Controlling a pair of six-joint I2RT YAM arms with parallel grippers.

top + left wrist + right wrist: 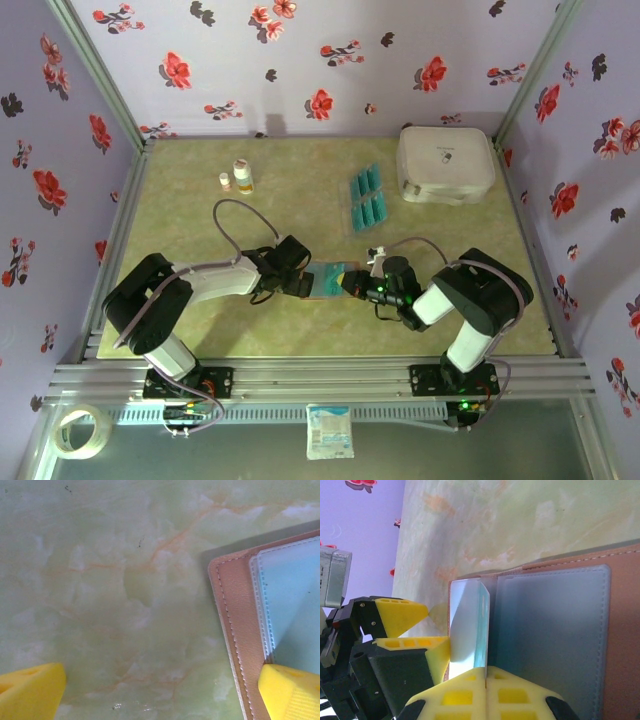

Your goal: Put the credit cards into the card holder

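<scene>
My left jaws stand as wide apart as they go and hold nothing. In the left wrist view one yellow foam pad (pixel 292 695) rests on the stitched border of the small reddish-brown leather-like folding card holder (pixel 235 625), beside its clear pocket, while the other pad (pixel 30 690) hangs over the bare green marbled surface (pixel 125 580). From above, the holder (pixel 330 280) lies open between my two wrists, near the front middle of the surface. My right jaws are pressed together on one translucent plastic pocket leaf (pixel 467 625) of the holder, which stands on edge off the greyish-blue inside; whether a card sits in that leaf I cannot tell, as the plastic is cloudy. Further right and back, the thin teal-blue rectangular credit cards (pixel 368 210) lie in two short rows on the surface, well apart from the holder and from both jaws, with a large white rounded case (pixel 445 165) beyond them. I judge the step in hand to be readying the holder: pinned on the left, a pocket lifted on the right, no card fetched yet. The next move calls for one side to steady the holder while the other lets go, reaches back to the cards and pinches a single one by its thin edge without dragging its neighbours.
</scene>
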